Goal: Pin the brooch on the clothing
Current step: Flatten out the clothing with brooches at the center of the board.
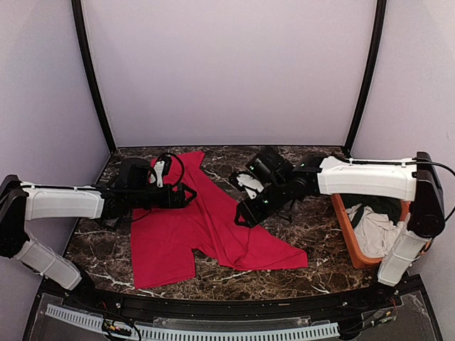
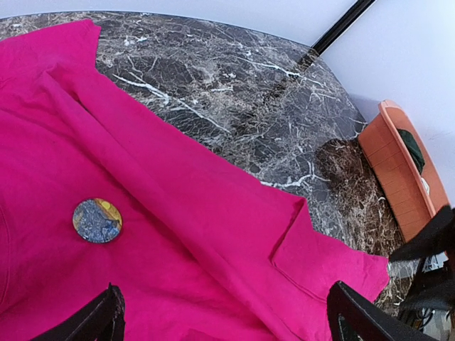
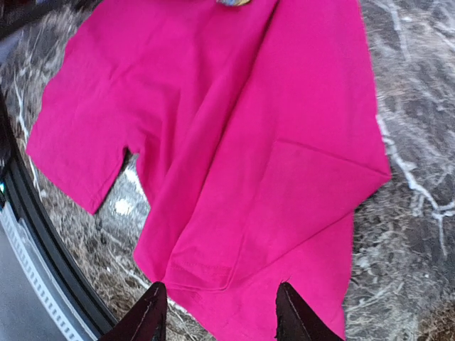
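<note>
Red T-shirt (image 1: pixel 213 231) lies spread w/ folds on the marble desk (image 1: pixel 313 220), left of ctr in the top view. The brooch (image 2: pixel 97 220), round, blue & yellow, sits on the shirt's fabric. Its design is too small to read, & can't tell if it's pinned or just lying there.

Left hand (image 2: pixel 227 323) hovers over the shirt, jaws wide, nothing btwn them, w/ the brooch just ahead of its left fingertip. Right hand (image 3: pixel 217 316) hangs over the shirt nr a folded corner, jaws partway apart, holding nothing. The brooch only just shows at the top edge of its view. In the top view both hands cover parts of the shirt, & the brooch isn't visible there.

Orange basket (image 1: pixel 343 227) stands at the desk's right edge, apart from the shirt. It holds a dark green garment (image 1: pixel 377 206) & a white cloth (image 1: pixel 373 231). The right arm crosses above the basket's far end.
</note>
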Available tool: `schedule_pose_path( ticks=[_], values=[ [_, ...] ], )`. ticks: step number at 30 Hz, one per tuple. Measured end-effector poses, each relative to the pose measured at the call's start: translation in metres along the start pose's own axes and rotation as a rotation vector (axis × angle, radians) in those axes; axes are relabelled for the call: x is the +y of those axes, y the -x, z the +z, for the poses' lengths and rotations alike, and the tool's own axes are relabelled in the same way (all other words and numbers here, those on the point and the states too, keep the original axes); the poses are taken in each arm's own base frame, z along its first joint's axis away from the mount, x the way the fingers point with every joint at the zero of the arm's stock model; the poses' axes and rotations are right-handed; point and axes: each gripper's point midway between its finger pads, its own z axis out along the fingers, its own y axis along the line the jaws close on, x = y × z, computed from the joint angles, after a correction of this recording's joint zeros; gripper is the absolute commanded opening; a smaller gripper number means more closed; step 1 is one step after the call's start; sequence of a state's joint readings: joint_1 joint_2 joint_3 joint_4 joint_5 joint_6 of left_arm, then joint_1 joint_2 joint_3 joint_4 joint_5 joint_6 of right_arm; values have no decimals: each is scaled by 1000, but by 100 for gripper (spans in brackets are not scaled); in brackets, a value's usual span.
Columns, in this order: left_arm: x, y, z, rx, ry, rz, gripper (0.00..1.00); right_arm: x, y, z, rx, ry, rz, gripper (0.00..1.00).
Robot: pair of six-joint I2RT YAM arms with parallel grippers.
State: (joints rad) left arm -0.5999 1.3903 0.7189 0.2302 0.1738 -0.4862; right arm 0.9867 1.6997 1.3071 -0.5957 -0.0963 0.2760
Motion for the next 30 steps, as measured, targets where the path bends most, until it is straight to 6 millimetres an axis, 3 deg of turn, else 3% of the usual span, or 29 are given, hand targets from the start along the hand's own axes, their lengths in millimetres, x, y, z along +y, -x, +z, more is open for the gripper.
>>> schedule_pose_path(
  ticks=[3,5,10,16,22,30],
  values=[
    [2,-6,0,12,7,-1,99,-23,22,-12,-62,-48,102,54],
    [2,-8,1,16,7,1,99,-34,27,-8,-64,-93,147,54],
    [3,-16,-1,27,13,4,99,-34,34,29,-10,-197,169,55],
    [6,-22,-14,24,30,7,99,-41,21,64,85,-318,233,56],
    [10,-27,-29,6,43,12,99,-45,16,81,128,-381,262,56],
    [15,-34,-29,20,56,13,99,-48,10,97,161,-421,263,56]
  ],
)
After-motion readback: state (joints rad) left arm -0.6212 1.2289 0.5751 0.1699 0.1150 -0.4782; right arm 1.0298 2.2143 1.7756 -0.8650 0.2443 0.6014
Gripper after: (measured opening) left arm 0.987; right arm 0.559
